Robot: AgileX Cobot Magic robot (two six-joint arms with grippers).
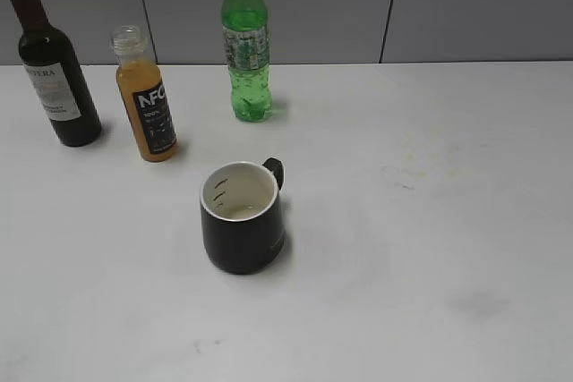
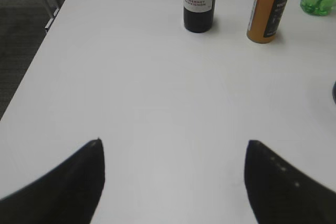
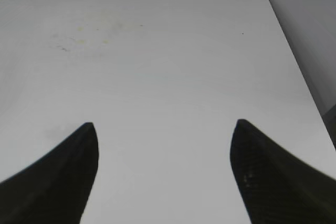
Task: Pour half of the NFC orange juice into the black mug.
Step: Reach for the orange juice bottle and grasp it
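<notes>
Juice bottle (image 1: pixel 150 100), one of three bottles, is standing uncapped behind my one mug (image 1: pixel 242 216) on the bench (image 1: pixel 430 221); both pairs of fingers (image 2: pixel 79 182) (image 3: pixel 262 171) are hanging wide open, holding nothing.

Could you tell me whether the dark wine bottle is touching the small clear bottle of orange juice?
Apart. The exterior view shows bare white table between the dark wine bottle and the orange juice bottle.

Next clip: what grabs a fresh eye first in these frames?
The black mug stands alone mid-table, white inside, handle turned toward the back. Behind it is a row of three bottles: a dark wine bottle at far left, the uncapped NFC orange juice beside it, and a green soda bottle farther right. Both wrist views show open jaws over bare white table.
</notes>
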